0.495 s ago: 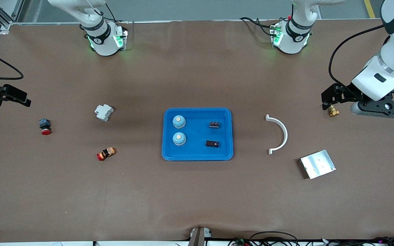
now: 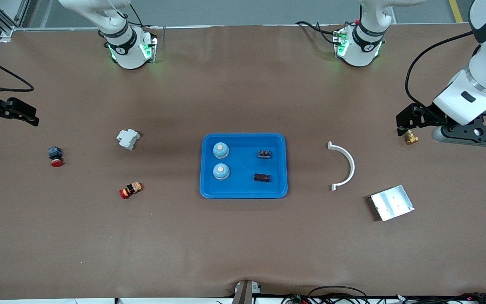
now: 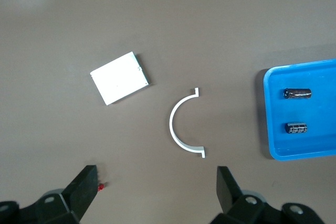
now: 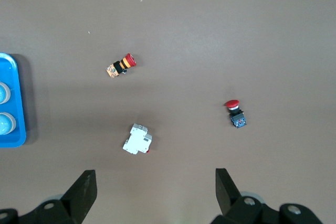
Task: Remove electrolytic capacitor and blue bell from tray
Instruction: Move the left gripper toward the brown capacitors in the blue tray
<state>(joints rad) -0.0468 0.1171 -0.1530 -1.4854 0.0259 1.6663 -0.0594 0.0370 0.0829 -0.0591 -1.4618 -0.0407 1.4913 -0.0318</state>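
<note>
A blue tray (image 2: 244, 193) lies mid-table. In it are two blue bells with cream tops (image 2: 221, 149) (image 2: 221, 171) at the right arm's end. At the left arm's end lie a dark cylindrical capacitor (image 2: 262, 177) (image 3: 297, 93) and a small black ribbed part (image 2: 264, 153) (image 3: 296, 127). My left gripper (image 2: 407, 120) (image 3: 156, 177) hangs open over bare table near the left arm's end, holding nothing. My right gripper (image 2: 19, 115) (image 4: 156, 177) hangs open and empty over the table's right-arm end. The right wrist view catches only the tray's edge (image 4: 20, 103) with both bells cut off.
A white curved bracket (image 2: 347, 166) and a metal plate (image 2: 392, 202) lie between the tray and the left gripper, with a small brass fitting (image 2: 411, 137) under it. Toward the right arm's end are a white breaker (image 2: 128, 138), a red push button (image 2: 55, 157) and a red-orange button (image 2: 130, 190).
The right gripper has drifted slightly toward the robots' bases. The left arm and everything on the table stay put.
</note>
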